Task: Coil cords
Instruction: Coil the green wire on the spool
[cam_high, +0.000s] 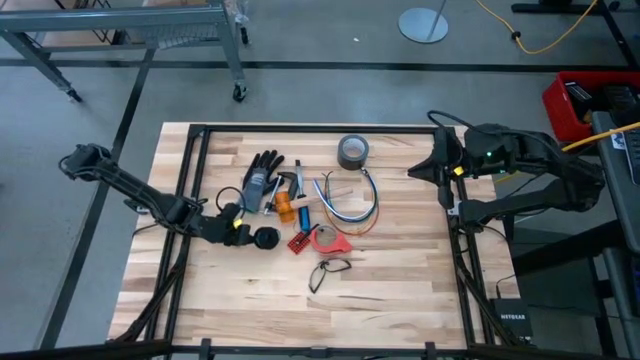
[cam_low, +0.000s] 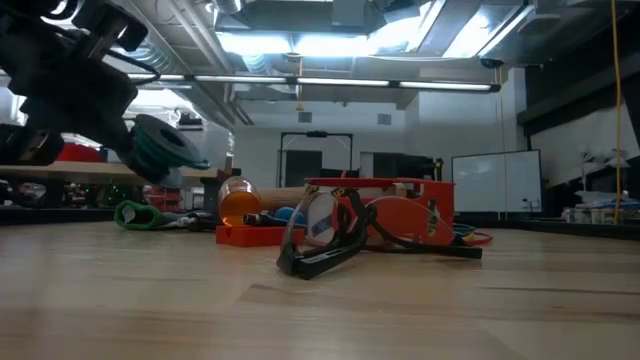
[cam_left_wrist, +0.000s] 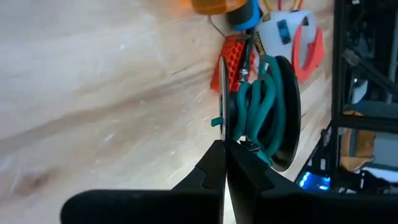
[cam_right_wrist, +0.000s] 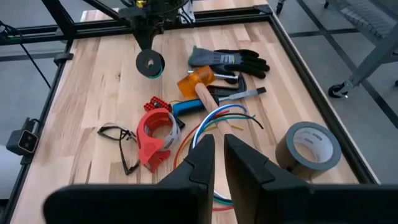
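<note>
On the pale wooden table (cam_high: 400, 290), the cords (cam_high: 350, 203) lie looped just beside the duct tape roll (cam_high: 352, 151). The left gripper (cam_high: 250, 236) clamps a green-wound spool (cam_high: 266, 238); the right gripper (cam_high: 418, 171), nearly closed and empty, hovers at the table's right edge. Grey concrete floor (cam_high: 320, 95) surrounds.

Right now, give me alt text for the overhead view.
Overhead, the left gripper holds a black spool beside cluttered tools mid-table, while the right gripper waits at the table's right edge. The loose cords lie untouched between a grey tape roll and an orange tape dispenser.
</note>
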